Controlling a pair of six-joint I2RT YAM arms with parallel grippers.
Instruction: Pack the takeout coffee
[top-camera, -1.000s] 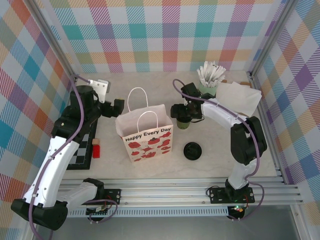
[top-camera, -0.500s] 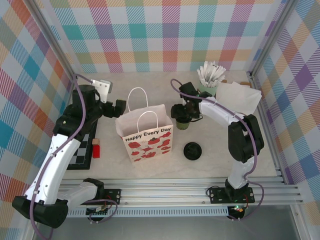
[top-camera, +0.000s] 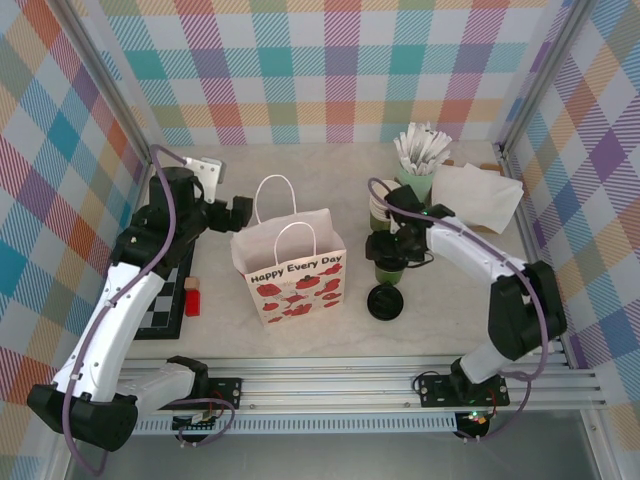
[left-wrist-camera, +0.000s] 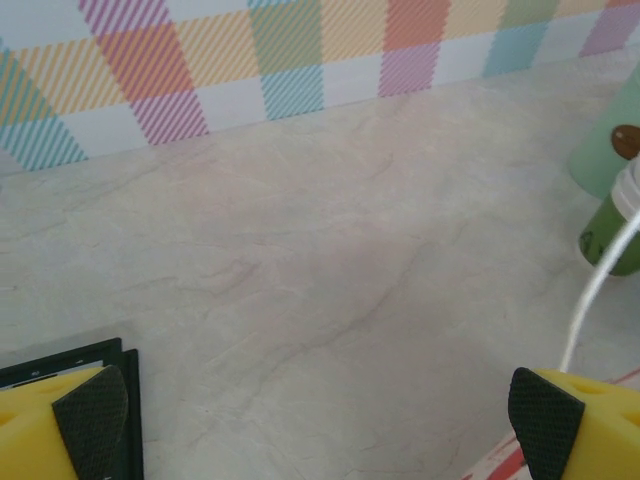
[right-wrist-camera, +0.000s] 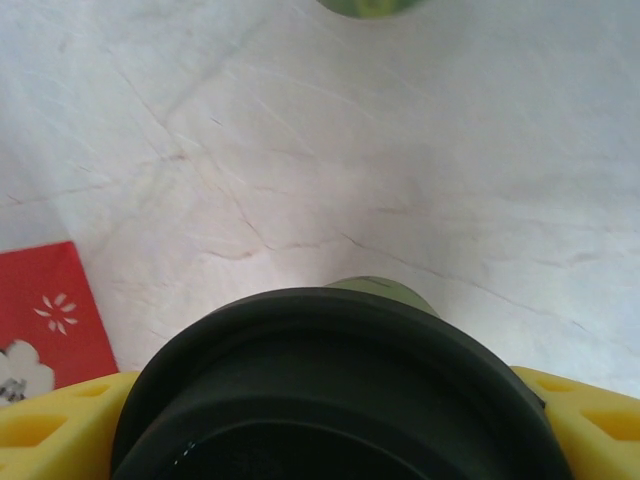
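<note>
Right gripper clamped on small green paper cup with round black plastic lid (lid sits between its yellow fingers). The cup is right of white paper bag with red flowers, between stack of lidless green cups and loose black lid. Left gripper jaws wide apart, holding nothing, beside bag's upper left.

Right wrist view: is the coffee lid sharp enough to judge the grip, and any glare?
Right wrist view: the takeout coffee sits so close that its black lid is soft and dark; the table behind is sharper, with a pale bright patch mid-frame but no hard glare. Top external view: even light, no harsh shadows around the paper bag.
</note>
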